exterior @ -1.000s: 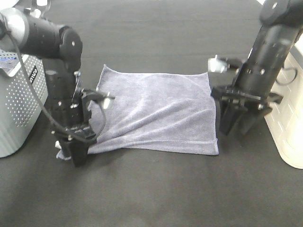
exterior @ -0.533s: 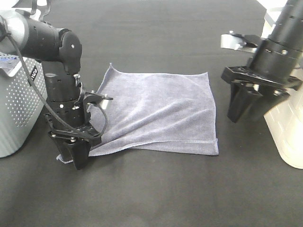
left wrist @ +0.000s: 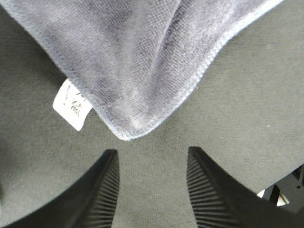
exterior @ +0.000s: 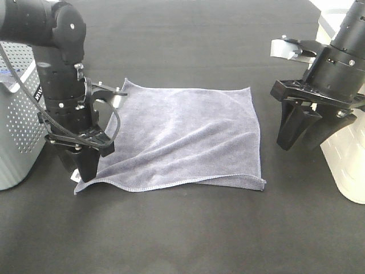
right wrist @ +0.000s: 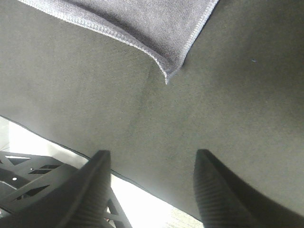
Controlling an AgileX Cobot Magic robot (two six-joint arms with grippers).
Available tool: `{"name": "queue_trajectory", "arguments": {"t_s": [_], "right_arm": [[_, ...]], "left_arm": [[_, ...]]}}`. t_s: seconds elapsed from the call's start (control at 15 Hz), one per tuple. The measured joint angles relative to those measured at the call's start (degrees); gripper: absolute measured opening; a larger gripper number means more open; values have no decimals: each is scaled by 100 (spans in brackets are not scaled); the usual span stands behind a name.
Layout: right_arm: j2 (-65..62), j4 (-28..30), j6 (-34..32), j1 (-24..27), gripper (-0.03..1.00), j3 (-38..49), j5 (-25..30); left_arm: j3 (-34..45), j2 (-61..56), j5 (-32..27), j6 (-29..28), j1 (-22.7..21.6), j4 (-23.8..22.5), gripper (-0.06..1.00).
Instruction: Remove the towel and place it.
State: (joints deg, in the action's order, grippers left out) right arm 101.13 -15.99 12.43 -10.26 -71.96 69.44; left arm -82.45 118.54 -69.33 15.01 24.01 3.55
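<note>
Left gripper, jaws apart, hangs just off the towel, whose cloth spreads toward two o'clock; right gripper, likewise spread, stands farther off.

The left gripper has been drawn upward and toward the left edge of the frame, off the towel, whose lower-left corner has been uncovered, its white tag now showing. The right gripper has been raised toward the upper right.
</note>
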Motion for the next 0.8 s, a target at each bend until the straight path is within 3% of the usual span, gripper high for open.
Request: {"name": "queue_trajectory", "arguments": {"t_s": [0.2,0.4,0.6,0.8], "right_arm": [[0,-23,338,-6,52,74,-361],[0,-206,1444,-258,52,716,-974],[0,-246,2366,-659,52,1364,-2108],[0,-286,2785,-791,52,1553,-3065]], "left_arm": [[-80,-229,-6,-23,0,-120,43],[-435,-292,-11,-29,-17,-355,43],[-625,-292,-6,-29,-29,-401,43],[-625,-292,-11,-29,-29,-401,43]]}}
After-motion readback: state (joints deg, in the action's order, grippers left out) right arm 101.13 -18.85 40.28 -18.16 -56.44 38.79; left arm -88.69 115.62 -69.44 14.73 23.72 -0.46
